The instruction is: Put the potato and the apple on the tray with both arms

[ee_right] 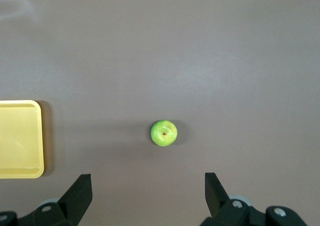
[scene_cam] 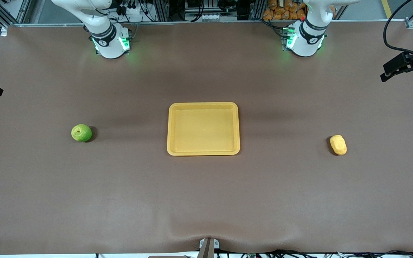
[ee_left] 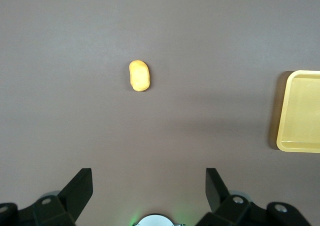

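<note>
The yellow-orange tray [scene_cam: 172, 129] lies empty in the middle of the table. The green apple [scene_cam: 81, 133] sits on the table toward the right arm's end. The yellow potato [scene_cam: 338, 144] lies toward the left arm's end. In the front view the arm bases show; both grippers are at the edges of that view. My left gripper [ee_left: 149, 178] is open and empty, high over the table, with the potato [ee_left: 139, 75] and a tray [ee_left: 300, 110] edge in its view. My right gripper [ee_right: 148, 182] is open and empty, high over the table, with the apple [ee_right: 164, 133] and tray [ee_right: 20, 138] in its view.
A brown mat covers the table. The black grippers hang over the table's ends. Cables and clutter lie past the table edge by the arm bases.
</note>
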`<action>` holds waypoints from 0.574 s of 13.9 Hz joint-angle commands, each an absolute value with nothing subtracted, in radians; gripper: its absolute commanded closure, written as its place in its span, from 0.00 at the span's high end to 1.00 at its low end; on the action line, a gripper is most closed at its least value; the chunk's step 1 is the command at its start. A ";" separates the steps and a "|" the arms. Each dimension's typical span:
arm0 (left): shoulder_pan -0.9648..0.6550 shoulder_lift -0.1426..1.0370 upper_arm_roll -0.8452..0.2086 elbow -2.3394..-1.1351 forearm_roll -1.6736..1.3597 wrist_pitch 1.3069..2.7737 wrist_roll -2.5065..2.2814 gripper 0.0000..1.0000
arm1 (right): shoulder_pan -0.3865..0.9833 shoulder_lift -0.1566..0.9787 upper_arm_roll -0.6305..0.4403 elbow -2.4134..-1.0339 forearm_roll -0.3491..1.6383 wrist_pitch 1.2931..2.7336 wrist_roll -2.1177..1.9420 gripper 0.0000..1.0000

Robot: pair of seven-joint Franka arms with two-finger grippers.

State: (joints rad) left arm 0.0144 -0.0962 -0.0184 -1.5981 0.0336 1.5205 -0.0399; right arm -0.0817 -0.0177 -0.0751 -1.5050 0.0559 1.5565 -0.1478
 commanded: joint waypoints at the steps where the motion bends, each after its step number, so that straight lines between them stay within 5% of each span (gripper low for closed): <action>1: 0.021 -0.086 -0.021 -1.580 0.055 1.506 -0.029 1.00 | -0.086 -0.021 -0.071 -1.506 0.051 1.560 -0.150 1.00; 8: 0.034 -0.084 -0.021 -1.583 0.055 1.506 -0.029 1.00 | -0.086 -0.021 -0.069 -1.505 0.054 1.562 -0.150 1.00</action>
State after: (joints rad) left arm 0.0204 -0.0938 -0.0183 -1.5981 0.0337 1.5204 -0.0399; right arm -0.0817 -0.0177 -0.0751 -1.5050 0.0559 1.5565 -0.1478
